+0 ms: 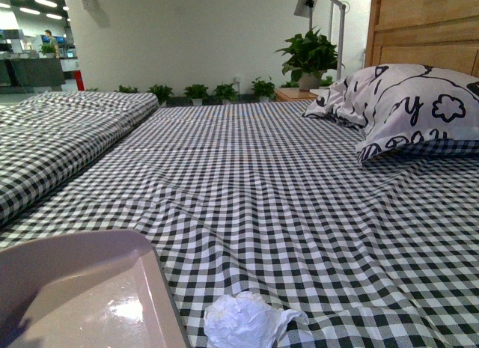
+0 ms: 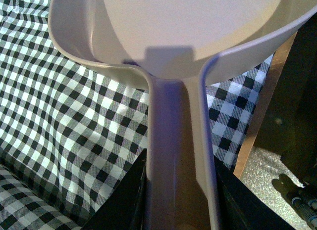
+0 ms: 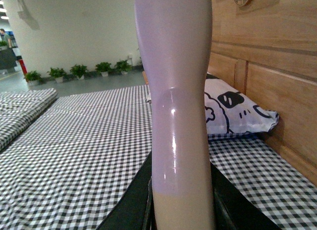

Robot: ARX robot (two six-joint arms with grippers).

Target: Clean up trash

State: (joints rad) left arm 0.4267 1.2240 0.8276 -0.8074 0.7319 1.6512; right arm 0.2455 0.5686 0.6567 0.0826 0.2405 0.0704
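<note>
The trash is a crumpled wad of white paper lying on the checked bedsheet at the near edge of the front view. The pale pinkish-white dustpan sits just left of it, its rim a short gap from the wad. My left gripper is shut on the dustpan's handle, with the pan beyond it. My right gripper is shut on the pale lilac brush handle, which stands upright; its bristles are out of view. Neither gripper shows in the front view.
The black-and-white checked bed fills the view. A patterned pillow lies at the far right against a wooden headboard. A folded checked quilt lies at the left. The bed's wooden edge and floor show beside the dustpan.
</note>
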